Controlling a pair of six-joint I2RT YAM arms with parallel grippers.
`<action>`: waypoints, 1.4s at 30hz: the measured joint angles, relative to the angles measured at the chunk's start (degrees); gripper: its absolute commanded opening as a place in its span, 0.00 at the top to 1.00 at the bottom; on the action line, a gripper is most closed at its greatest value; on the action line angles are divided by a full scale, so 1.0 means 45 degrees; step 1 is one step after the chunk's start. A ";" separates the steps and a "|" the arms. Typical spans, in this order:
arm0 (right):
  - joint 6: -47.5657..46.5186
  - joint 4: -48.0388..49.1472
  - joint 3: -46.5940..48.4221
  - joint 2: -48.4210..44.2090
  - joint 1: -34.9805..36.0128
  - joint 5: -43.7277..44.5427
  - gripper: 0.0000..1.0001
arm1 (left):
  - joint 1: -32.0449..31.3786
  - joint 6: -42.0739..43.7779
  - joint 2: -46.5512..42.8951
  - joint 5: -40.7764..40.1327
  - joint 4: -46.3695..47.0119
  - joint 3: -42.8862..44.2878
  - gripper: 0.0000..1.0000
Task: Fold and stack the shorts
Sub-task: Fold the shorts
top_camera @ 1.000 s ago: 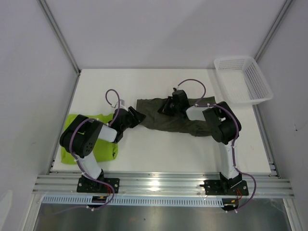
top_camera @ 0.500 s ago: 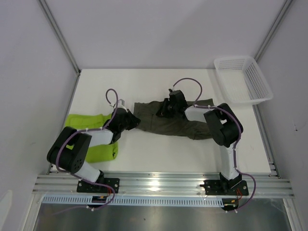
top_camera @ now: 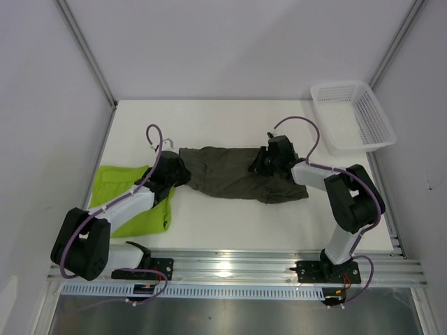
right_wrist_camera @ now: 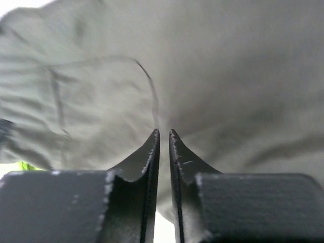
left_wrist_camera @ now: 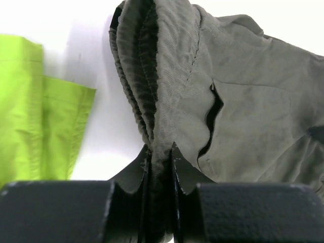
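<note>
top external view. the left gripper (top_camera: 178, 173) is now sitting at the left end of the olive shorts (top_camera: 230, 174), where a second ago it was hanging just short of that edge with its fingers wider. the right gripper (top_camera: 260, 162) is sitting on the cloth's far-right part, having shifted right. the garment is lying stretched across the middle of the table (top_camera: 230, 125), its left end now further left and close to the lime shorts (top_camera: 115, 183). you are likely looking at a grasp by the left gripper only, so the fold of this pair probably can't begin yet. the lime shorts are lying flat at the near left, partly under the left arm.

left wrist view. the left gripper (left_wrist_camera: 160, 152) is clamping a bunched, stitched edge of the olive shorts (left_wrist_camera: 238, 116), its fingers narrow with the cloth rising between them. the lime shorts (left_wrist_camera: 30, 111) are showing at the left, apart from the olive cloth.

right wrist view. the right gripper (right_wrist_camera: 164, 134) is closed narrow and empty over the olive shorts (right_wrist_camera: 228, 76), with a crease running up from the tips.

surface and room. the table is matt white, pale walls are closing it in, and a white mesh basket (top_camera: 336, 86) is standing at the far right corner.
</note>
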 measured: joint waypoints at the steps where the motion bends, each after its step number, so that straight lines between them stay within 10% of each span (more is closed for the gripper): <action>1: 0.0024 0.0039 -0.0160 0.0039 0.0068 -0.0005 0.87 | -0.0010 0.0087 -0.0034 -0.0053 -0.0189 0.0087 1.00; 26: 0.2234 0.1729 0.1064 0.2681 0.4449 0.1855 1.00 | -0.4240 0.4226 -0.0228 -0.3852 -0.4036 0.4289 0.89; 42: 0.3895 0.2404 0.1311 0.3468 0.3687 -0.1180 1.00 | -0.5139 0.5867 -0.2793 -0.3011 -0.1914 0.1651 0.89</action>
